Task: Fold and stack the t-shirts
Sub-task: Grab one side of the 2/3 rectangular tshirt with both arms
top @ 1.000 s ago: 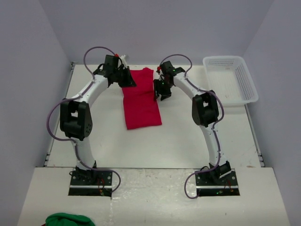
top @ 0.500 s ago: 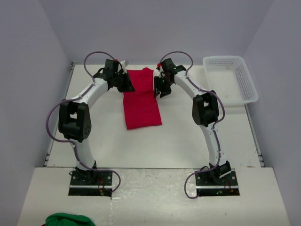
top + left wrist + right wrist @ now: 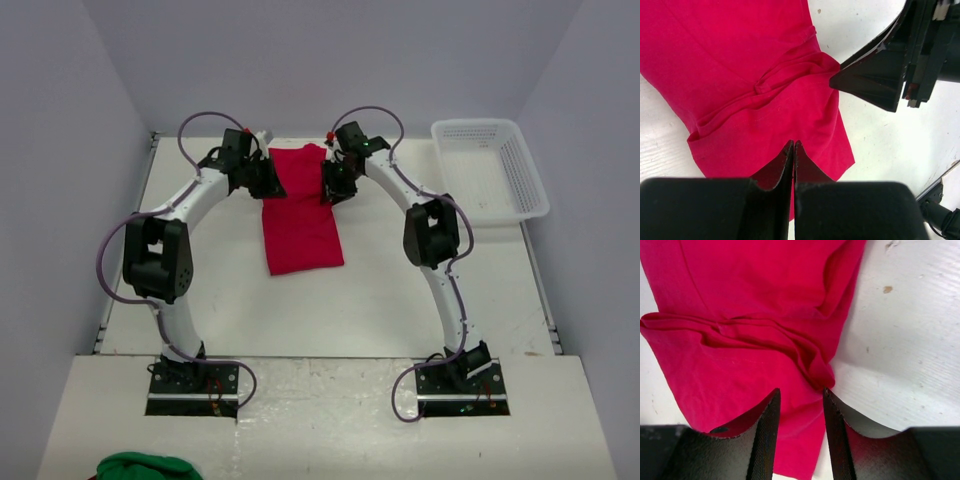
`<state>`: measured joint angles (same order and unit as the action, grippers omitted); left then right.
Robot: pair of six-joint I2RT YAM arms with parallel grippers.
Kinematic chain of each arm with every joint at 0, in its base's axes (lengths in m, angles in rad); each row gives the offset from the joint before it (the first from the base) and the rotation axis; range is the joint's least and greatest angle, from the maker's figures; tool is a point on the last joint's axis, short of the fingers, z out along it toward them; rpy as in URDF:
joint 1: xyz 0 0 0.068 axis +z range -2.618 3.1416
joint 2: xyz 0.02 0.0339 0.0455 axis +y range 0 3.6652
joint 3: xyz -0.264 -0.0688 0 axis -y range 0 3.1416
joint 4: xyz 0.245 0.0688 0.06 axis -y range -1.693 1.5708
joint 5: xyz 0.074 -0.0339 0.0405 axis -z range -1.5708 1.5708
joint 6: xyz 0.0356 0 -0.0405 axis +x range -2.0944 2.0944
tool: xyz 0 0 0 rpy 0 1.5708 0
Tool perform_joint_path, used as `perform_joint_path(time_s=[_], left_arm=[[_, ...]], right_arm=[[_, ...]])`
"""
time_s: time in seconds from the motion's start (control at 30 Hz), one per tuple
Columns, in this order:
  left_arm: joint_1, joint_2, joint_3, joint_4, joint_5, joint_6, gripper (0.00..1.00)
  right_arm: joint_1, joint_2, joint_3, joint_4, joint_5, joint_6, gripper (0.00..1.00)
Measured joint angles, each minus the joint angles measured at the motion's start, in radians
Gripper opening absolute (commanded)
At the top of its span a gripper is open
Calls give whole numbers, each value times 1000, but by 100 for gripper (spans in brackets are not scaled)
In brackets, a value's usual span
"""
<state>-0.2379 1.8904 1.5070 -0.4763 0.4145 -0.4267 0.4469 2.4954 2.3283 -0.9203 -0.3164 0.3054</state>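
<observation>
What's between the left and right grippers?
The wrinkled middle of the plain red cloth t-shirt lies between the left gripper and the right gripper, nothing else; the top external and left wrist views show it.

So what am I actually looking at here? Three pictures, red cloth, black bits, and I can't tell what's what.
It's a robot: a white left arm and right arm bolted to the near edge of a table. The wide picture comes from a camera fixed above and behind them; each close-up comes from a camera on one wrist, so the black shapes at the bottom are that arm's own fingers. On the table lies a red t-shirt, folded into a long strip; a white mesh basket stands at the far right. Both hands are near the shirt's middle. The left hand is shut, holding nothing above the cloth. The right hand has its fingers apart around a bunched fold, not gripping yet.
</observation>
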Motion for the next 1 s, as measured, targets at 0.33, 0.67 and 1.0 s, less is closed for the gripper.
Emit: perform_joint_path(time_s=[0.33, 0.67, 1.0], left_arm=[[2, -10, 0, 0, 0, 1, 0], [2, -10, 0, 2, 0, 1, 0], [3, -10, -2, 7, 1, 1, 0]], right_arm=[[19, 12, -11, -4, -13, 0, 44], [18, 11, -53, -6, 39, -5, 35], [23, 11, -59, -6, 46, -16, 3]])
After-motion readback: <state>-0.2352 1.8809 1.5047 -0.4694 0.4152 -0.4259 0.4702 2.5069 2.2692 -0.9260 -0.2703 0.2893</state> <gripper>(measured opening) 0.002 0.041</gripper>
